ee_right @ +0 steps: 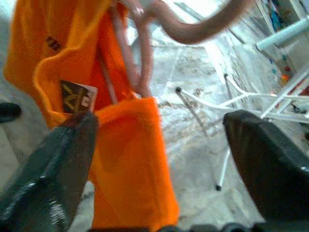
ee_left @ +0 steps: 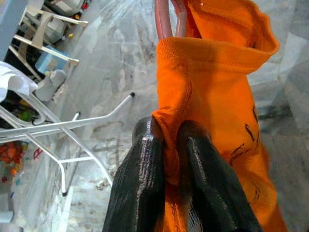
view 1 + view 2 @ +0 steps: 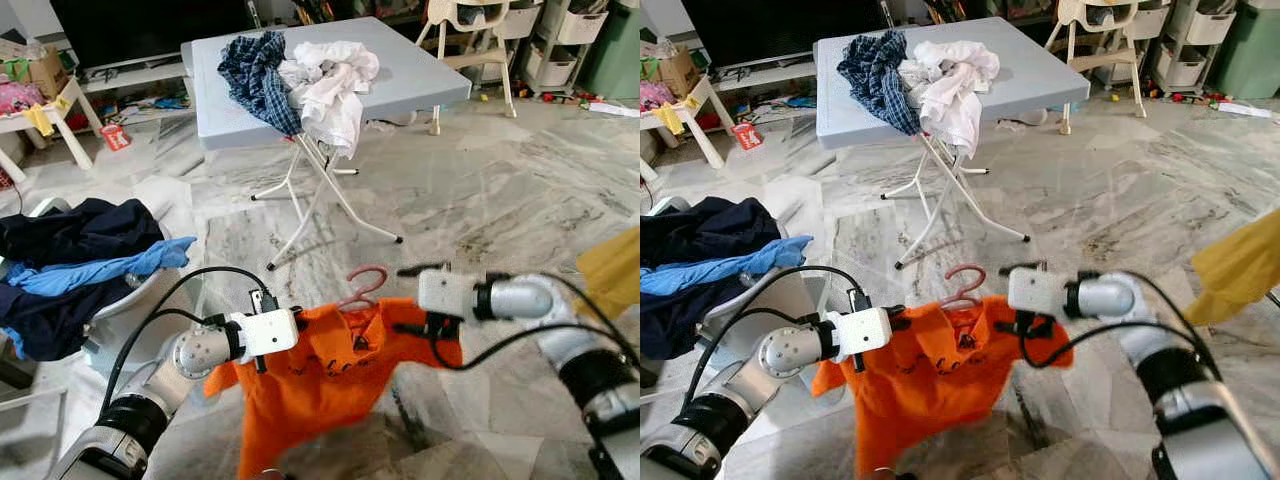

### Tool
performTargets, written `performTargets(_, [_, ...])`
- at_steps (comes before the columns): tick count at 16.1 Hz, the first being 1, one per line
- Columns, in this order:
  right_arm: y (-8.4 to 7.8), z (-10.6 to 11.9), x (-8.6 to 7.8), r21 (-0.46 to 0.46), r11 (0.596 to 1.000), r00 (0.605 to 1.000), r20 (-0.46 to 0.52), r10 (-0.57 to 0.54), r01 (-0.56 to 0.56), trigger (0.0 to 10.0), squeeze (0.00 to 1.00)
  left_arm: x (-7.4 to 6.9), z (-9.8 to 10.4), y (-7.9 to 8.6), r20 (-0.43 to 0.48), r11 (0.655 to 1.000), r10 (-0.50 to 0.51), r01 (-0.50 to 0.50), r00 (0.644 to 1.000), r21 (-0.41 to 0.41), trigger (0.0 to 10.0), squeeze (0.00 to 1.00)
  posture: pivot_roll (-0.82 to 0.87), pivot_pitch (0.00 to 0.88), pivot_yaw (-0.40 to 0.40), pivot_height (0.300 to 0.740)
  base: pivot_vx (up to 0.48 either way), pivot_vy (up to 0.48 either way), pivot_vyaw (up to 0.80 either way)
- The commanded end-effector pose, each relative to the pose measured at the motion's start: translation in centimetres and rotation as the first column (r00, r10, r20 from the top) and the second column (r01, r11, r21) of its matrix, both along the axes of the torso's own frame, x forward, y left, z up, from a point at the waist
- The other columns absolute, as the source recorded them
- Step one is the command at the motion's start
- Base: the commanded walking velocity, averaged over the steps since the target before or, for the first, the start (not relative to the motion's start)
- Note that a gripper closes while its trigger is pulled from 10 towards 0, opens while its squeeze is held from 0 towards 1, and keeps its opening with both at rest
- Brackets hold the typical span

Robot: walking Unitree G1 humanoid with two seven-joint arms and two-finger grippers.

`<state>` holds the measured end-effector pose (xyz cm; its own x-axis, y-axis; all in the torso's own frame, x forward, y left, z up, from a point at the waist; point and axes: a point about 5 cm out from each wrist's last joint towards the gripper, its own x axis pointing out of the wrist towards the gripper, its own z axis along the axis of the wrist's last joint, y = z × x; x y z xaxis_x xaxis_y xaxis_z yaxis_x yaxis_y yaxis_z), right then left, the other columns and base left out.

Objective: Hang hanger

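Above the floor, left gripper (image 2: 166, 145) pinches orange shirt (image 3: 320, 390) (on pink hanger (image 3: 362, 288)); right gripper (image 1: 159, 159) gapes wide.

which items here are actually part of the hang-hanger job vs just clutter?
In the job:
- orange shirt, on the hanger
- pink hanger, hook standing out of the collar
- left gripper, shut on the shirt's shoulder
- right gripper, open at the other shoulder

Lying about:
- folding table with checked shirt and white shirt
- dark and blue clothes at left
- yellow cloth at right
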<state>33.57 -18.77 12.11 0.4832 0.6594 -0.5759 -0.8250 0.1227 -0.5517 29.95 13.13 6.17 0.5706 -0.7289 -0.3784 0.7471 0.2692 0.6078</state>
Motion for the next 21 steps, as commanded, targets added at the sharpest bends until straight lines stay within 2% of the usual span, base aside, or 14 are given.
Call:
performTargets(1, [0.0, 0.4, 0.5, -0.038, 0.999, 0.999, 0.036, -0.008, 0.009, 10.0, 0.00, 0.4, 0.9, -0.3, 0.044, 0.999, -0.008, 0.010, 0.999, -0.039, 0.0, 0.00, -0.07, 0.000, 0.071, 0.740, 0.000, 0.000, 0.00])
performTargets(3, [0.0, 0.1, 0.7, -0.076, 0.997, 0.999, 0.049, -0.016, 0.020, 10.0, 0.00, 0.2, 1.1, -0.8, 0.052, 0.998, -0.037, 0.039, 0.998, -0.045, 0.0, 0.00, -0.07, 0.000, 0.070, 0.740, 0.000, 0.000, 0.00])
performTargets(5, [-0.4, -0.9, 0.7, -0.165, 0.986, 0.999, 0.030, -0.015, 0.020, 10.0, 0.00, 0.1, 1.5, -0.9, 0.072, 0.997, -0.068, 0.070, 0.995, -0.033, 0.0, 0.00, -0.06, 0.000, 0.069, 0.740, 0.000, 0.000, 0.00])
performTargets(7, [-0.8, -1.8, 0.5, -0.201, 0.979, 0.999, -0.010, -0.032, 0.030, 10.0, 0.00, 0.3, 2.0, -0.7, 0.104, 0.997, -0.065, 0.069, 0.992, -0.032, 0.0, 0.00, -0.05, 0.000, 0.070, 0.740, 0.000, 0.000, 0.00])
performTargets(8, [-1.0, -2.3, 0.4, -0.234, 0.972, 0.999, -0.011, -0.034, 0.030, 10.0, 0.00, 0.5, 2.6, -0.5, 0.124, 0.997, -0.049, 0.057, 0.991, -0.061, 0.0, 0.00, -0.05, 0.000, 0.070, 0.740, 0.000, 0.000, 0.00])
performTargets(9, [-1.2, -2.4, 0.4, -0.234, 0.971, 0.999, -0.009, -0.054, 0.050, 7.4, 0.00, 0.6, 2.7, -0.5, 0.124, 0.996, -0.047, 0.056, 0.991, -0.068, 0.0, 0.00, -0.05, 0.000, 0.071, 0.740, 0.000, 0.000, 0.00])
performTargets(10, [-1.2, -2.5, 0.4, -0.237, 0.970, 0.998, -0.005, -0.059, 0.056, 1.1, 0.00, 0.6, 2.8, -0.6, 0.124, 0.996, -0.052, 0.061, 0.991, -0.068, 0.0, 0.00, -0.05, 0.000, 0.070, 0.740, 0.000, 0.000, 0.00])
performTargets(11, [-1.3, -2.4, 0.5, -0.233, 0.971, 0.998, 0.000, -0.064, 0.062, 0.0, 0.00, 0.6, 2.8, -0.7, 0.125, 0.996, -0.058, 0.066, 0.990, -0.067, 0.0, 0.00, -0.05, 0.001, 0.071, 0.740, 0.000, 0.000, 0.00])
performTargets(17, [-0.9, -1.8, 1.0, -0.208, 0.976, 0.998, 0.018, -0.067, 0.069, 0.0, 0.00, 0.1, 2.2, -1.5, 0.104, 0.994, -0.105, 0.109, 0.989, -0.032, 0.0, 0.00, -0.06, 0.005, 0.081, 0.740, 0.000, 0.000, 0.00])
performTargets(20, [-0.5, -1.4, 1.3, -0.200, 0.979, 0.999, -0.014, -0.048, 0.044, 0.0, 0.00, 0.0, 1.9, -1.8, 0.097, 0.993, -0.116, 0.119, 0.988, -0.024, 0.0, 0.00, -0.07, 0.003, 0.082, 0.740, 0.000, 0.000, 0.00])
performTargets(21, [-0.7, -1.5, 1.3, -0.183, 0.981, 0.992, -0.098, -0.085, 0.065, 0.0, 0.00, 0.0, 1.7, -1.9, 0.094, 0.992, -0.123, 0.125, 0.988, -0.016, 0.0, 0.00, -0.06, 0.002, 0.080, 0.740, 0.000, 0.000, 0.00])
